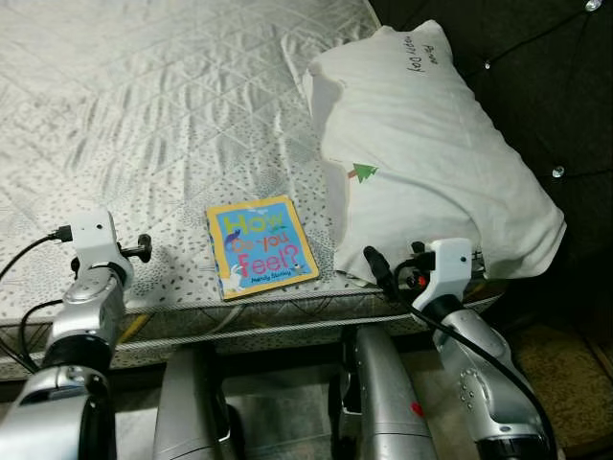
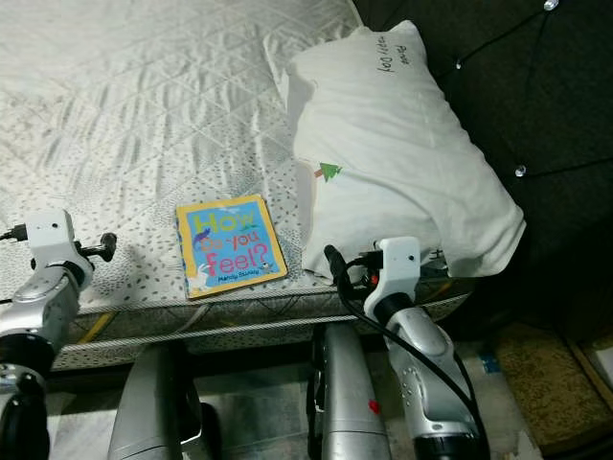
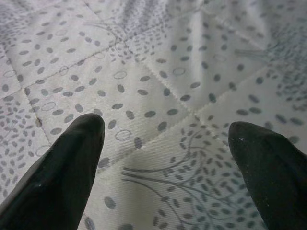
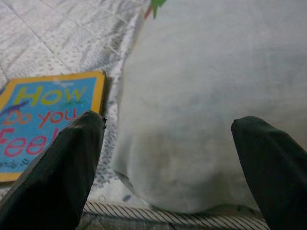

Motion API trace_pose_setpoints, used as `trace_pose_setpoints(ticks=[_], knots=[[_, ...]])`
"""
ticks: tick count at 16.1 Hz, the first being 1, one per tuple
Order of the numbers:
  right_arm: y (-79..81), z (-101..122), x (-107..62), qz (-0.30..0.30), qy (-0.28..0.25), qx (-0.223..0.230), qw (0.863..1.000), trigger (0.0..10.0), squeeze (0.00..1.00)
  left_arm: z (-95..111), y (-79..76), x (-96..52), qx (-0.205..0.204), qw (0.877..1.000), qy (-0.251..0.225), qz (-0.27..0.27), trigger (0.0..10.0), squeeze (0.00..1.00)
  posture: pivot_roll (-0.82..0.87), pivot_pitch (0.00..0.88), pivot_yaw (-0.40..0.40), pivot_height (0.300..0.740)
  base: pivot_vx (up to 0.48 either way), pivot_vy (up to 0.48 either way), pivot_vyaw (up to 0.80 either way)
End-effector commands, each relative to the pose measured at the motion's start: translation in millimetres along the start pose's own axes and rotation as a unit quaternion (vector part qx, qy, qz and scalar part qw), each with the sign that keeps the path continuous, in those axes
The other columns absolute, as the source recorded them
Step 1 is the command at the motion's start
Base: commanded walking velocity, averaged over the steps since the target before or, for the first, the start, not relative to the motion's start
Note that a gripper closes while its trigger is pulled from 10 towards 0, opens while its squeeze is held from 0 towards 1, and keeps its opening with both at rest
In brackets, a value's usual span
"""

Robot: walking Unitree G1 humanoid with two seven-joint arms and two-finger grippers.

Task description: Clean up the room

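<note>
While spread, right hand [image 4: 168, 139] faces pillow [image 1: 431, 144] | book [image 1: 261, 246] just beside | left hand [image 3: 165, 143] spread

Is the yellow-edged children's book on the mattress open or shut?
Shut: the yellow-edged children's book lies flat on the grey patterned mattress, front cover title facing up, no pages showing.

A small square board book [image 1: 261, 246] with a yellow border and a blue cover reading "How Do You Feel?" in coloured letters is lying flat and closed, face up, near the front edge of the grey-patterned quilted mattress [image 1: 144, 115], slightly turned from that edge. A plump white pillow [image 1: 431, 153] with a little green tree motif on its side and handwriting near its far end is resting along the mattress's right side, just beside the book, its near end overhanging the front corner.
</note>
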State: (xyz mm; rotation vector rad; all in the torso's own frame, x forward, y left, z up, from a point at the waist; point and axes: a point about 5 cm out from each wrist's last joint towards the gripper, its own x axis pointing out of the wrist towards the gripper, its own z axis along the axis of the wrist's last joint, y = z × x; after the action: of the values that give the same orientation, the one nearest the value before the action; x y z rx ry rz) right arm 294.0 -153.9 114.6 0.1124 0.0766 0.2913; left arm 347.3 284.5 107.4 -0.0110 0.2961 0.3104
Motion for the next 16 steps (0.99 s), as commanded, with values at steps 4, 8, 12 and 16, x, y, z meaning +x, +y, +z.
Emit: trace_pose_setpoints(ticks=[4, 8, 12, 16], knots=[[-3.8, 7.2, -3.1, -0.01, -0.005, 0.004, 1.0, 10.0, 0.0, -0.6, -16.2, -1.1, 0.001, 0.999, -0.012, -0.045, 10.0, 0.0, -0.08, 0.241, -0.053, 0.506, 0.0, 0.0, 0.0], [0.5, 6.6, -2.7, -0.005, -0.001, 0.012, 1.0, 10.0, 0.0, -19.4, -39.4, -8.1, -0.016, 0.997, -0.008, -0.078, 10.0, 0.0, -0.07, 0.242, -0.052, 0.506, 0.0, 0.0, -0.14], [-1.7, 6.7, -2.9, -0.009, -0.002, 0.012, 1.0, 10.0, 0.0, -18.6, -45.8, -8.5, -0.015, 0.996, -0.009, -0.091, 10.0, 0.0, -0.07, 0.237, -0.044, 0.506, 0.0, 0.0, -0.15], [-0.8, 5.5, -3.3, -0.009, -0.001, 0.011, 1.0, 10.0, 0.0, -16.1, -44.6, -7.7, -0.016, 0.996, -0.009, -0.089, 10.0, 0.0, -0.07, 0.228, -0.039, 0.506, 0.0, 0.0, 0.0]])
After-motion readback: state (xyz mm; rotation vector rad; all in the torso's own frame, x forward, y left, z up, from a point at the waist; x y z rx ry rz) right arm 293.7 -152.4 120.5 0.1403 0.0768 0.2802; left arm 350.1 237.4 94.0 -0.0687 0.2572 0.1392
